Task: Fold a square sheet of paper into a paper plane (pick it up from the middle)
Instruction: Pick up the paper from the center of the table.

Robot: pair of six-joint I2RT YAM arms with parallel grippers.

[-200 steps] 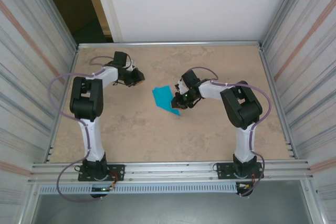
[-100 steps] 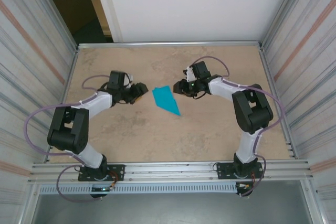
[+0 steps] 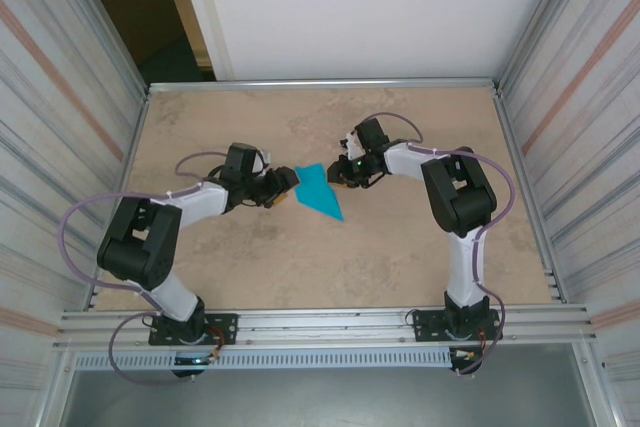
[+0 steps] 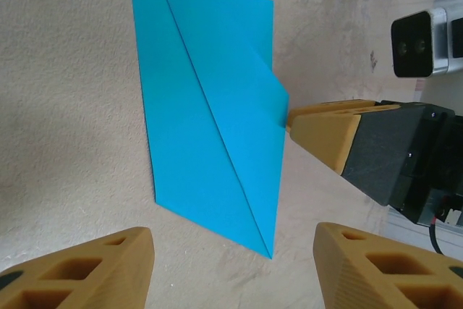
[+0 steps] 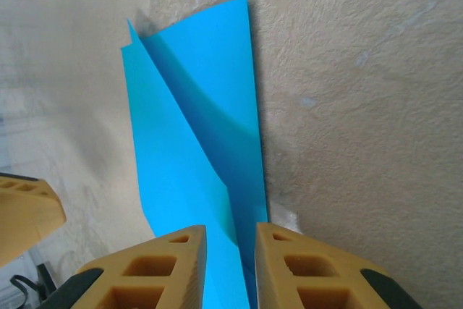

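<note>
The thin turquoise-blue paper plane (image 3: 318, 190), a kite-shaped fold with 1 sharp tip and 1 long crease, lies on the matte, beige stone-patterned surface (image 3: 400, 247) with 1 flap slightly raised. Just left of the paper plane, the left gripper (image 3: 283, 187) holds its tan honeycombed fingers (image 4: 94, 269) wide. At the plane's right edge, the right gripper (image 3: 342, 172) has narrow fingers (image 5: 166, 265) astride that flap; I cannot tell whether they pinch it.

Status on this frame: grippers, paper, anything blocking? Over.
Left gripper open, beside the paper plane. Right gripper jaws narrow around its edge, grip unconfirmed. Plane folded to a point, lying on the table. No obstruction seen.
</note>
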